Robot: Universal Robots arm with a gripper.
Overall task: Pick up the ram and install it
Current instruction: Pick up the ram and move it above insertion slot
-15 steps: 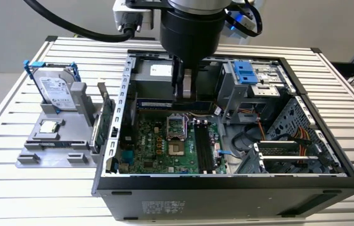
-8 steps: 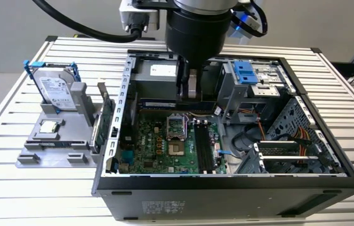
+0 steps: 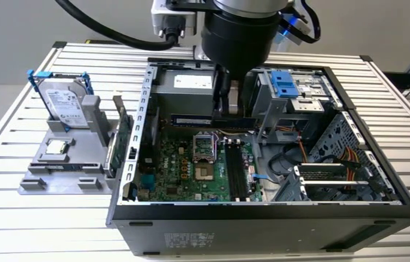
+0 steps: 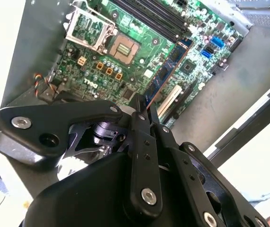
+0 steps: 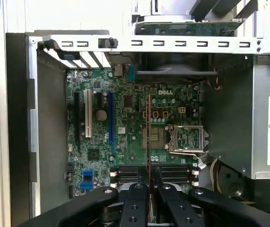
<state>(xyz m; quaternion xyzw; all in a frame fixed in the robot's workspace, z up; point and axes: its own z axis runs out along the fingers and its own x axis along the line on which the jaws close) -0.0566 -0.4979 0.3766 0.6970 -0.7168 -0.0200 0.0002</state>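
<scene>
My gripper (image 3: 230,112) is above the open computer case (image 3: 128,215), shut on the ram (image 3: 190,120). The ram is a slim blue stick held on edge above the motherboard (image 3: 179,169). In the first wrist view the ram (image 5: 148,127) is a thin edge-on strip rising from between the black fingers (image 5: 137,198). In the second wrist view the ram (image 4: 170,66) stretches away from the gripper (image 4: 143,105) over the board. The dark memory slots (image 3: 235,169) run crosswise to the held stick, and they also appear in both wrist views (image 5: 173,172) (image 4: 149,14).
The CPU socket (image 3: 203,144) lies beside the slots, with the power supply (image 3: 183,87) and blue drive bay (image 3: 283,84) behind. Outside the case on the exterior view's left, a grey stand (image 3: 34,185) holds a hard drive (image 3: 67,103), a silver chip (image 3: 58,146) and a green expansion card (image 3: 121,142).
</scene>
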